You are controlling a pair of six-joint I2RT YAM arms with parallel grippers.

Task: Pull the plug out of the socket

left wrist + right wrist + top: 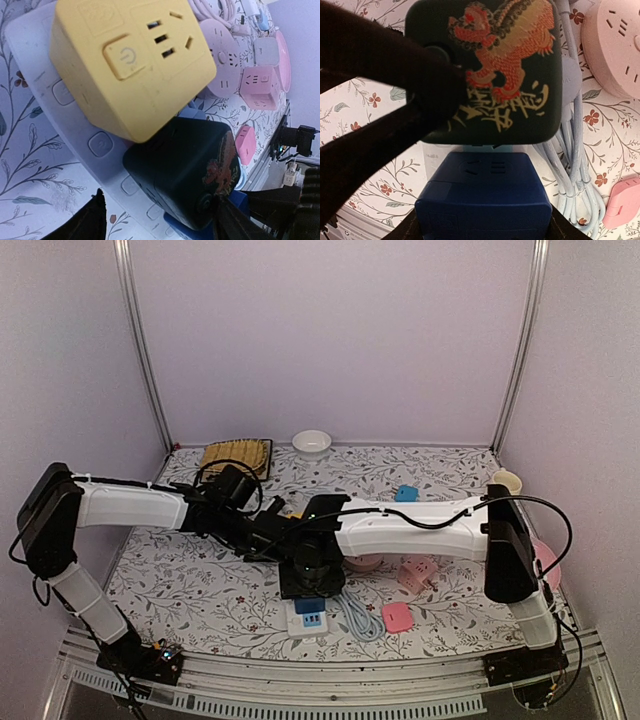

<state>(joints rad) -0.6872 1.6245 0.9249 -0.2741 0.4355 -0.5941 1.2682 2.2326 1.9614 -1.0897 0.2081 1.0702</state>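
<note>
At the power strip (35, 55).
Left gripper (160, 220) spread astride black plug (175, 170); right gripper (482, 227) flanks blue plug (480, 190), grip I can't tell.

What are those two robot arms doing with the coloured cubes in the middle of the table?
The left arm and right arm both reach over a white power strip with three cube plugs in it: a yellow cube, a black cube with a red-and-gold animal picture, and a blue cube. The left arm's fingers sit either side of the black cube; the right arm's sit either side of the blue cube. No cube is out yet, and I cannot tell whether either arm is gripping.
</note>
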